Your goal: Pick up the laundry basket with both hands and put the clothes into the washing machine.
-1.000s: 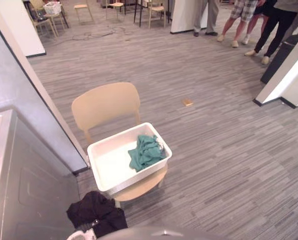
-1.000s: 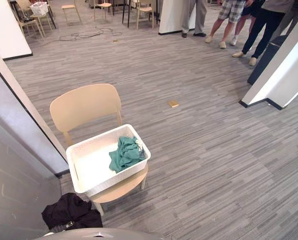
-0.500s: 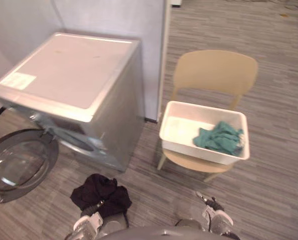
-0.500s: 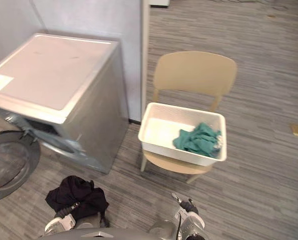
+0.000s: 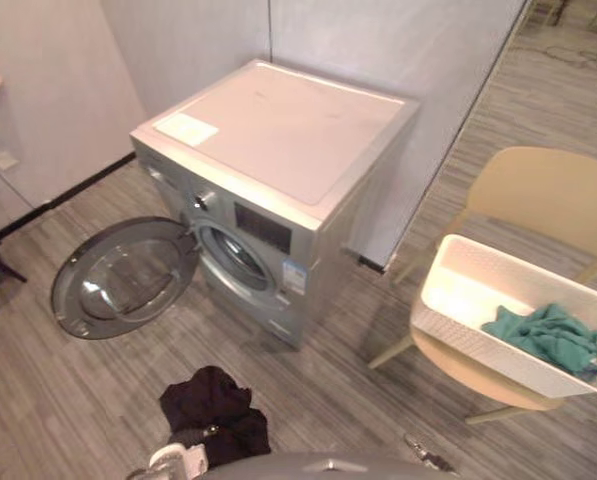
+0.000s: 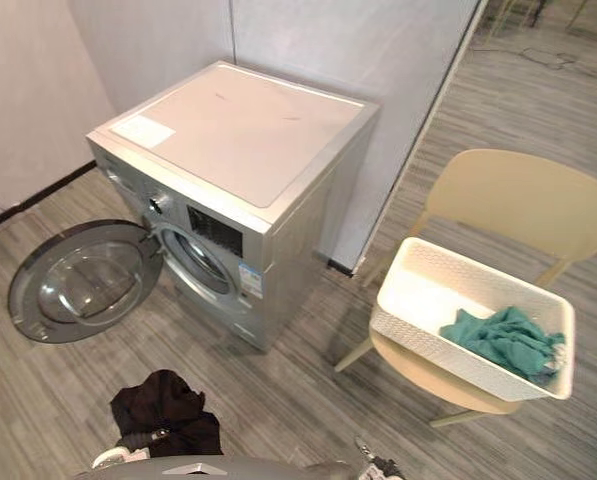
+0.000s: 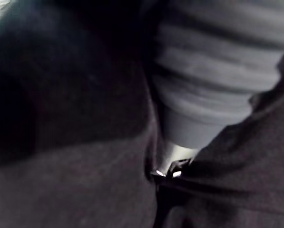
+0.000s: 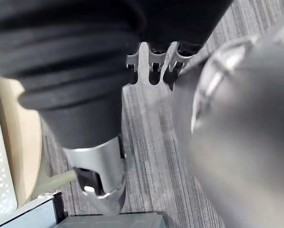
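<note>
Soft even light — pale sheen on washing machine point(image 5: 278, 140)

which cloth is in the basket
The green cloth, in the white basket on the chair; the black cloth is outside it, by the left hand.

We saw a grey plank-patterned floor point(image 5: 88, 410) carrying everything. On it stood a silver washing machine point(image 5: 278, 150), its back to a pale wall point(image 6: 328, 40). Its round door point(image 5: 123, 280) was swung wide open to the left, low over the planks. Just to the right of the machine, a beige chair point(image 6: 518, 200) stood on the floor with its legs splayed. On its seat rested a white laundry basket point(image 6: 418, 335), overhanging the front edge, with green clothes point(image 6: 503, 338) bunched in its right end.
</note>
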